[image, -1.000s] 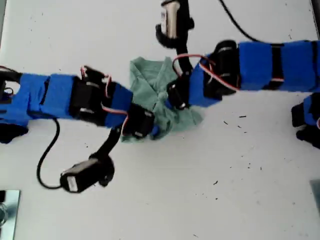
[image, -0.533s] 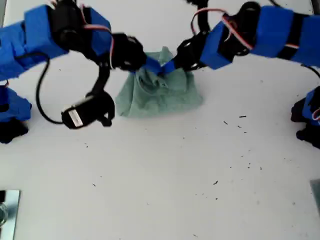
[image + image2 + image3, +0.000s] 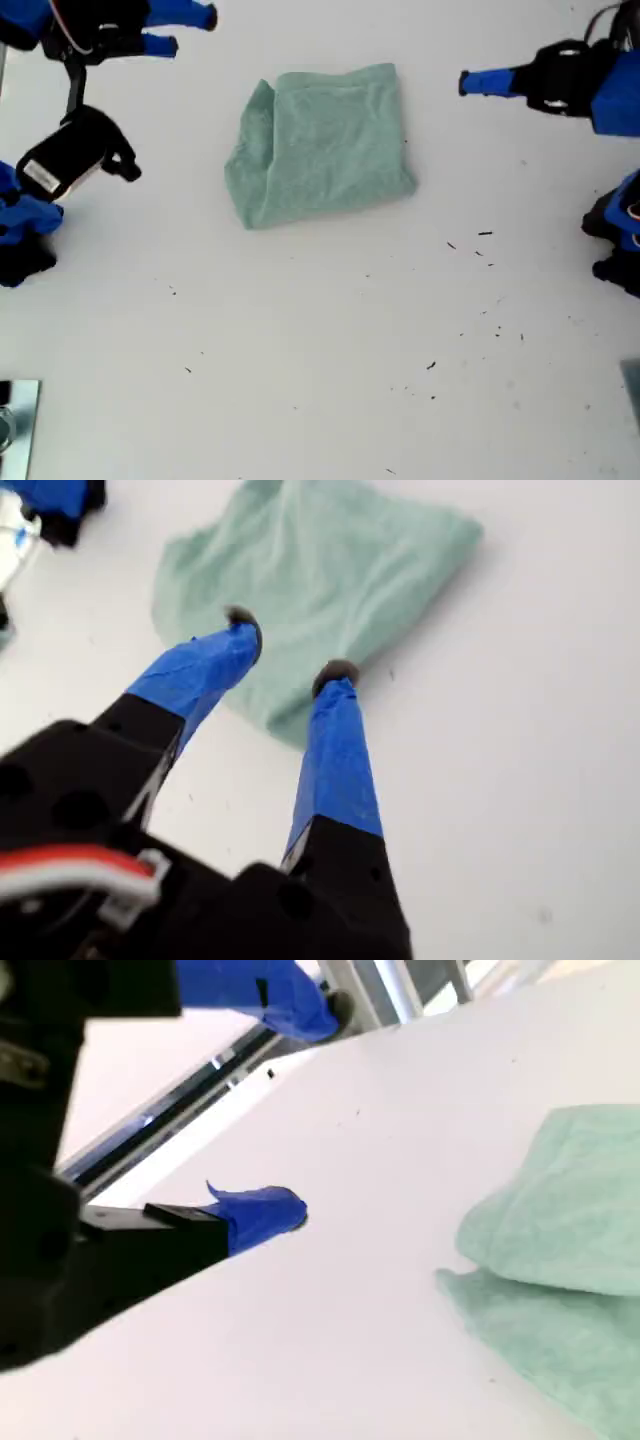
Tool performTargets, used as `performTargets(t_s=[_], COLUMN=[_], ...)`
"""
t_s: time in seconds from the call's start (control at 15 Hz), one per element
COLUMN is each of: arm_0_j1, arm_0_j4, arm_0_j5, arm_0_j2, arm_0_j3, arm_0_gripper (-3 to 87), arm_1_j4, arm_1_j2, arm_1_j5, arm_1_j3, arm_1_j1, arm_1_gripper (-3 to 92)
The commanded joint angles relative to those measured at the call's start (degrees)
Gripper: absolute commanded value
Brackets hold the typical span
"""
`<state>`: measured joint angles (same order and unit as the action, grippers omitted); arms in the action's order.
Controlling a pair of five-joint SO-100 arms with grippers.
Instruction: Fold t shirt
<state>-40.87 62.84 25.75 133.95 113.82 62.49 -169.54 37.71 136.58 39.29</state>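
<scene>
Exterior view: the t shirt (image 3: 322, 145) sits folded into a chunky rectangle on the white counter (image 3: 330, 350). There's one blue tool off each side of it, both well apart from the cloth.

First wrist view: my first tool (image 3: 288, 652) has its blue fingers (image 3: 335, 755) spread with nothing between them, hovering just short of the t shirt (image 3: 320, 575).

Second wrist view: my second tool (image 3: 290, 1110) is partly open and empty too, with the t shirt (image 3: 560, 1260) near it, a doubled edge showing.
</scene>
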Motion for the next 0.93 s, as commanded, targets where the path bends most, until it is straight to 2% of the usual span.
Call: performTargets(t_s=[0.0,0.07,0.13,0.2,0.33,0.47,0.53,0.6,0.67,0.8,0.87], arm_0_j1=[8.09,11.87,15.64,19.95,26.02,29.97,31.2,31.82,32.34,32.52,32.52], arm_0_j4=[-7.73,-11.25,-13.8,-16.35,-8.0,-6.42,-3.6,-3.16,-3.16,-3.16,-3.16], arm_0_j5=[-4.39,-7.47,-10.72,-13.97,-22.06,-23.64,-28.74,-22.76,-22.76,-22.76,-22.76], arm_0_j2=[17.49,25.75,34.89,47.11,72.86,72.86,72.42,72.6,72.6,72.6,72.6], arm_0_j3=[19.78,29.88,39.64,50.54,66.88,71.02,71.89,71.46,71.46,71.46,71.46], arm_0_gripper=[18.9,10.7,1.2,-0.1,0.4,5.2,7.9,10.1,10.8,10.9,10.9], arm_1_j4=[8.0,12.48,16.0,18.9,19.86,17.49,15.47,14.5,14.5,15.21,15.38], arm_1_j2=[-14.24,-20.57,-28.13,-31.46,-31.29,-31.29,-30.23,-31.29,-31.2,-31.29,-31.29], arm_1_j5=[-1.85,-4.48,-6.94,-10.72,-15.12,-24.17,-24.79,-24.79,-19.34,9.84,9.32], arm_1_j3=[8.53,13.71,19.51,23.82,29.27,39.11,40.78,41.04,41.22,40.87,40.87], arm_1_j1=[-2.64,-3.87,-5.54,-7.03,-9.32,-7.91,-8.53,-9.58,-9.58,-9.23,-9.49], arm_1_gripper=[12.0,2.5,2.4,2.4,2.4,2.2,2.5,2.6,3.1,3.2,2.6])
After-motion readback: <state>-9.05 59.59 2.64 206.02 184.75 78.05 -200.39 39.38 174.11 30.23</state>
